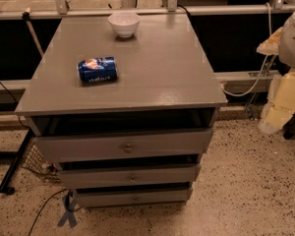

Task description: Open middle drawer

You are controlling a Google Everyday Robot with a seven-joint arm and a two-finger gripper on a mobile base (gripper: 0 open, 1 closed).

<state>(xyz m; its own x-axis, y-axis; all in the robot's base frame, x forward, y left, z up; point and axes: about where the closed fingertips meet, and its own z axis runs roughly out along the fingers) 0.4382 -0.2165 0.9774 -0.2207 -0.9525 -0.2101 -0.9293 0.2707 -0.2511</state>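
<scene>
Grey wooden middle drawer (98, 176), with a low wide front and a small round knob, looks shut on the cabinet's near face. I see the gripper (284, 100) at the right edge, well apart from it; it is open. Reach, grasp and pull are all left.

Three drawers (125, 146) (130, 175) (133, 197), one can (97, 70) (one bowl (124, 23))
</scene>
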